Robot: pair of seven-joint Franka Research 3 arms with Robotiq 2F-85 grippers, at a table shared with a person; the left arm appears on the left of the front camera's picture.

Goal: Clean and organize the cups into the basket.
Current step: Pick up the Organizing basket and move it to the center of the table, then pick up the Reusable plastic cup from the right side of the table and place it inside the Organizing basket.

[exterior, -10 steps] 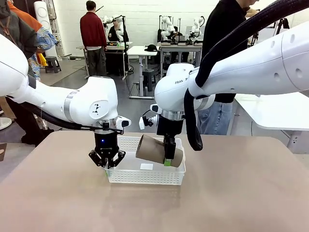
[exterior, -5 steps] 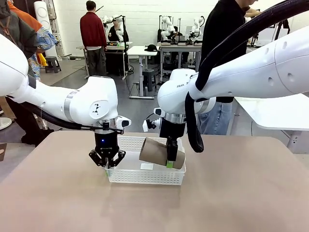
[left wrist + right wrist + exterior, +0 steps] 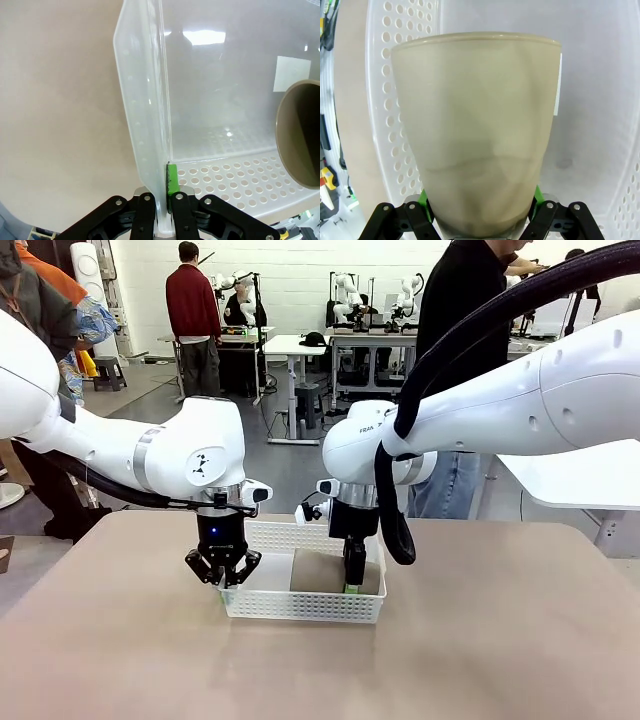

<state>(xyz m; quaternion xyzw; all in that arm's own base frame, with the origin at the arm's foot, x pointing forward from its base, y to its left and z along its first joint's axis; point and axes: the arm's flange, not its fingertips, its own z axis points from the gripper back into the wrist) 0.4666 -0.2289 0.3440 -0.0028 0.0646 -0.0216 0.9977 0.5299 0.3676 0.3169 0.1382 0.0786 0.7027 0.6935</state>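
The white lattice basket [image 3: 300, 606] sits mid-table. My left gripper [image 3: 222, 578] is shut on its left front corner; in the left wrist view the thin basket wall [image 3: 145, 115] stands pinched in that gripper [image 3: 164, 200]. A tan-brown cup [image 3: 318, 573] lies on its side low inside the basket, toward its right end, with my right gripper [image 3: 352, 582] shut on it from above. Seen from the right wrist, the cup [image 3: 475, 130] lies between the gripper's [image 3: 480, 220] green-padded fingers on the basket floor [image 3: 600, 125]. The cup's open mouth [image 3: 300, 135] faces the left end.
A person [image 3: 462, 350] stands at the table's far side behind the right arm. A white label [image 3: 292, 74] lies on the basket floor. Bare tan tabletop [image 3: 480, 640] surrounds the basket on the front, left and right.
My right gripper has come down with the cup, from tilted above the basket's rim to level and low inside it. The left gripper has stayed put on the basket corner.
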